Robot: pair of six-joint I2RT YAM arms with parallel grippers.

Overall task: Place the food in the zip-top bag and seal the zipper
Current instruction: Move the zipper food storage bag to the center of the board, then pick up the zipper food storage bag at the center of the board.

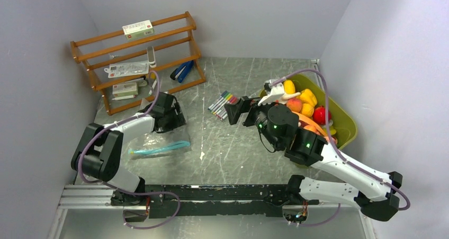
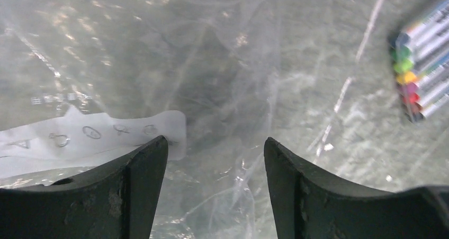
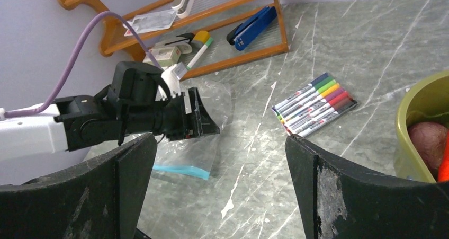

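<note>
The clear zip-top bag (image 1: 159, 141) lies flat on the table at the left, its teal-blue zipper (image 1: 159, 150) along the near edge. My left gripper (image 1: 172, 117) is down at the bag's far part, open and empty. In the left wrist view the jaws (image 2: 216, 143) stand apart at the clear plastic and its white label (image 2: 90, 138). The food (image 1: 302, 104), yellow, orange and red toy pieces, sits in the olive-green tub (image 1: 347, 122) at the right. My right gripper (image 1: 235, 112) is open and empty over mid-table, left of the tub. Its view shows the bag (image 3: 185, 154) and zipper (image 3: 180, 171).
A row of coloured marker pens (image 1: 223, 104) lies mid-table and also shows in the right wrist view (image 3: 315, 104). A wooden shelf rack (image 1: 137, 59) with a blue stapler and boxes stands at the back left. Grey walls close in on both sides.
</note>
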